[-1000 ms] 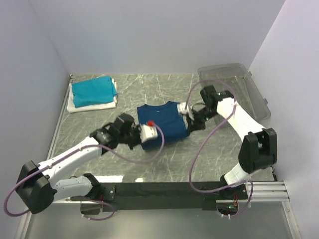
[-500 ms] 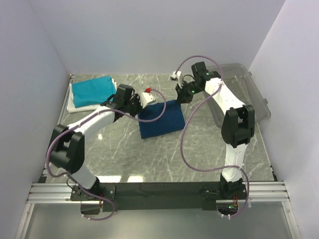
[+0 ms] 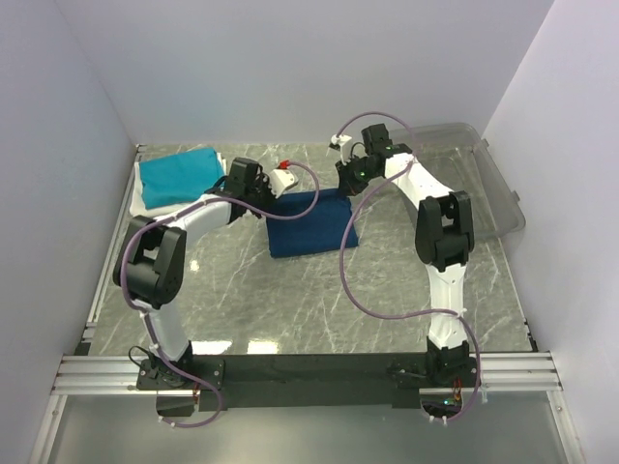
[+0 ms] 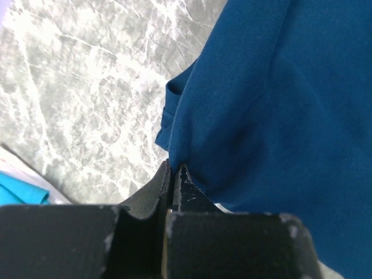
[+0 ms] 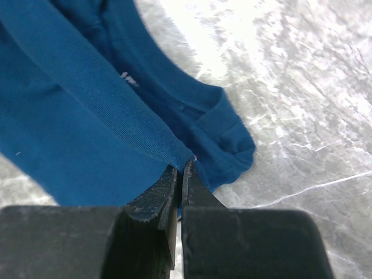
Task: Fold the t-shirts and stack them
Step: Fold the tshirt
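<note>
Both claws have carried the navy t-shirt's near hem over to its far edge, doubling it at frame centre. The left claw and right claw stay pinched tight on its cloth. Release likely comes next. The teal tee sits upper left.

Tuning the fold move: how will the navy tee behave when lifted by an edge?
Likely floppy: the tee sags in soft folds at the left hand. Probably light: the right hand holds it by a thin edge pinch.
</note>
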Robot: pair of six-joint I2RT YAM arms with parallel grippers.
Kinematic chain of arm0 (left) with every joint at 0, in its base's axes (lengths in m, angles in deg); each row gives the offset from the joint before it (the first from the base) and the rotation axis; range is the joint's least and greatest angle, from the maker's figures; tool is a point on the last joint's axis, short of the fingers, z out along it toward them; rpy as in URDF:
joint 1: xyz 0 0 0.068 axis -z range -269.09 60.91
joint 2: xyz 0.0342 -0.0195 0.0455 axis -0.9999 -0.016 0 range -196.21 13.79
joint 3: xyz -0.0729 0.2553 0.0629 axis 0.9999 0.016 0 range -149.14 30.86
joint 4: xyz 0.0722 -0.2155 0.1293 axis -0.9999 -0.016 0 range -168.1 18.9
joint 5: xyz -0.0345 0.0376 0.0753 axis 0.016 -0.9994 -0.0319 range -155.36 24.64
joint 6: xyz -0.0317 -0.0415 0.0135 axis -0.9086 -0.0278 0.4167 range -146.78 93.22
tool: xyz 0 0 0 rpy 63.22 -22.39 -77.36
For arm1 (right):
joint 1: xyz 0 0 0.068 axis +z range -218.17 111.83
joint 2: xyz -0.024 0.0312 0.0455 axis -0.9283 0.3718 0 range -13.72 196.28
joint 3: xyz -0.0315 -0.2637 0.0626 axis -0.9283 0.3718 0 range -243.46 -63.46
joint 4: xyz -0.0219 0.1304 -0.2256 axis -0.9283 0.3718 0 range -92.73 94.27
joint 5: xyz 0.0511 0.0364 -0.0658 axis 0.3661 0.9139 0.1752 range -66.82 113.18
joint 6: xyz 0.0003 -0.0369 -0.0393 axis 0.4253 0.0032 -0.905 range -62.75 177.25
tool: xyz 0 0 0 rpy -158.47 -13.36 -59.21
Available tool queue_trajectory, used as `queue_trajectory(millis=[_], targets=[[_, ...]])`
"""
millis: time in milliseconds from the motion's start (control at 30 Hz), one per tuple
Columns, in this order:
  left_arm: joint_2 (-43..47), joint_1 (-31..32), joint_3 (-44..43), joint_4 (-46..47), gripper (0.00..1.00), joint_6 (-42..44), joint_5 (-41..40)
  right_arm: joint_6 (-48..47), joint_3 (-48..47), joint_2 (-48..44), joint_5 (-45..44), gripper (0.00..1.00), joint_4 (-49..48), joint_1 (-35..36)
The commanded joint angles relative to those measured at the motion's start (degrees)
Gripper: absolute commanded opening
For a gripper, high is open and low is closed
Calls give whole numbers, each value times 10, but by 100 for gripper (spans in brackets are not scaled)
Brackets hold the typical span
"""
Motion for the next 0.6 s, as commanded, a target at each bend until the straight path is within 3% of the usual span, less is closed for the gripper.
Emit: queue_trajectory(millis=[0, 567], targets=[[-12, -2, -30, 34, 1, -17, -12, 33, -34, 4, -31, 0, -38, 2], [-86, -2, -79, 85, 1, -74, -56, 87, -35, 19, -131, 0, -68, 6]])
